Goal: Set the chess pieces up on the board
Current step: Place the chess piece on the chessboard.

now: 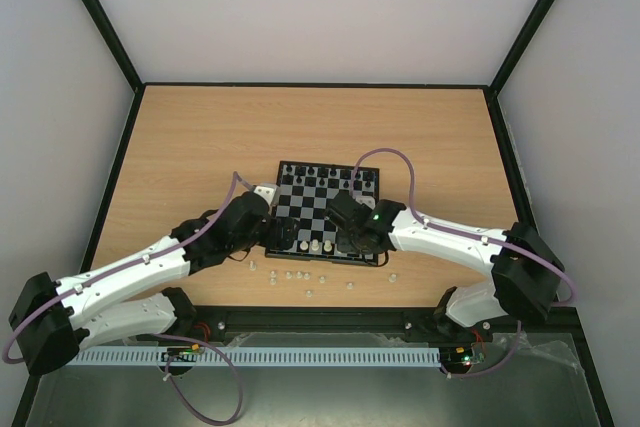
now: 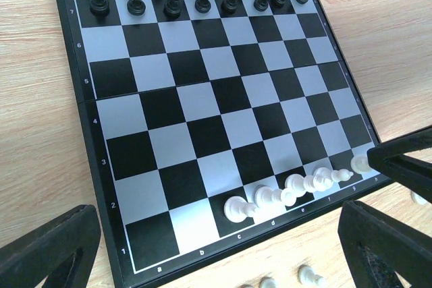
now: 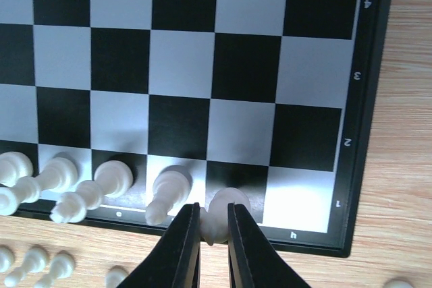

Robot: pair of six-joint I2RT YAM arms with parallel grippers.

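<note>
Wooden bench carries the board, where the right gripper pinches a white piece between its fingertips, apparently to seat it upright in line with the white pieces to its left.

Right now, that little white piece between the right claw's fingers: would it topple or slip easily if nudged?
Probably tippy: the white piece looks tall on a small base. Likely light and stiff, being smaller than a board square. Its smooth rounded body could slip between the right gripper's narrow fingers.
</note>
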